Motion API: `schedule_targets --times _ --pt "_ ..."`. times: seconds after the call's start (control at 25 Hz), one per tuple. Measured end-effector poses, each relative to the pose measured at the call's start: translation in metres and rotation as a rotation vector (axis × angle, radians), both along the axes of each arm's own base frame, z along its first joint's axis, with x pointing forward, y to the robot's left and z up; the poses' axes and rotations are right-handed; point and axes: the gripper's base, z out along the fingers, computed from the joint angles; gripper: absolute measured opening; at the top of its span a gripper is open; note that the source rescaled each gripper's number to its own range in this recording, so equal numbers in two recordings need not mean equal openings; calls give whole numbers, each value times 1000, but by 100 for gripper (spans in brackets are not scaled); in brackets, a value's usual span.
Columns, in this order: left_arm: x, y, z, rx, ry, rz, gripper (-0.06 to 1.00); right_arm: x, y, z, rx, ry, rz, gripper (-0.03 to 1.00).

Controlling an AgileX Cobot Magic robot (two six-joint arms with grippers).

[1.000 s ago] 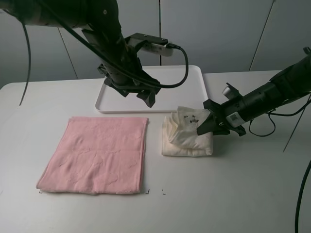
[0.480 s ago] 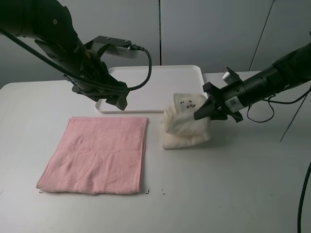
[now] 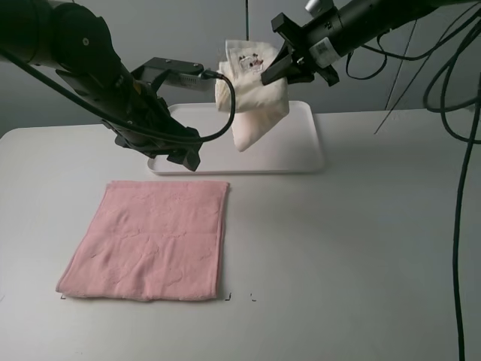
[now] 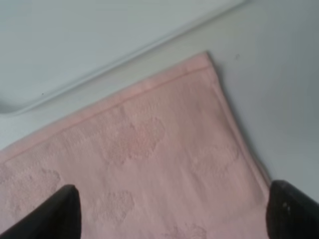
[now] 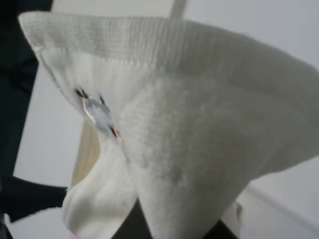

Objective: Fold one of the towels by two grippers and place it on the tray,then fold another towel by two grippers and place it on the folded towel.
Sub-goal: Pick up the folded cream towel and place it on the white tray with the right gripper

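Note:
My right gripper [image 3: 276,69] is shut on a folded cream towel [image 3: 252,101] and holds it in the air above the white tray [image 3: 301,154]. The towel hangs loosely; it fills the right wrist view [image 5: 189,144]. A pink towel [image 3: 150,239] lies flat on the table, front left. My left gripper [image 3: 189,156] hovers open and empty well above the pink towel's far part, at the tray's front edge. Its dark fingertips [image 4: 55,211] show wide apart in the left wrist view.
The white table [image 3: 361,248] carries only the tray and the pink towel. Black cables [image 3: 451,83] hang at the right behind the right arm. A grey wall stands behind the table.
My right gripper has lifted the cream towel off the table and carried it up and back, over the tray. The left arm has shifted a little to the left at the same height.

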Motion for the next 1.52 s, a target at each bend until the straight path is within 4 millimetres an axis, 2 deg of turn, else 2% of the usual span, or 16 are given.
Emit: schedule_targets --times 0.2,0.28,0.4,0.52,0.6,0.76,0.88,1.04,1.08,1.12,1.2,1.28,1.32,1.36,1.52 --pt "0 0 0 -3 -4 0 95 29 23 15 89 -26 2 9" --pt "0 0 0 -3 -5 0 95 37 32 15 147 -22 3 9" --pt "1 0 0 -4 -6 0 95 48 40 5 230 5 -6 9" --pt "1 0 0 -4 -7 0 95 59 42 -20 247 36 -34 9" --pt "1 0 0 -4 -7 0 95 64 43 -45 230 52 -40 9" --pt "0 0 0 0 1 0 95 71 41 -95 145 59 -43 9" --pt "0 0 0 2 3 0 95 73 38 -123 69 65 -44 9" --pt "-1 1 -1 8 14 0 95 75 32 -141 -38 46 -59 9" --pt "-1 1 -1 10 18 0 95 77 31 -142 -52 40 -71 14" --pt "-2 1 -1 12 20 -1 95 77 30 -142 -53 36 -81 24" --pt "-2 1 -1 14 23 -1 95 79 31 -141 -44 27 -89 54" --pt "-2 1 -1 15 25 -1 95 78 32 -140 -26 23 -81 88" --pt "-2 1 -1 15 25 -1 95 78 33 -139 -19 24 -70 95" --pt "-2 1 -1 15 25 -1 95 77 33 -139 -14 26 -57 98" --pt "-2 1 -1 17 24 -7 95 72 31 -137 -43 44 12 100"
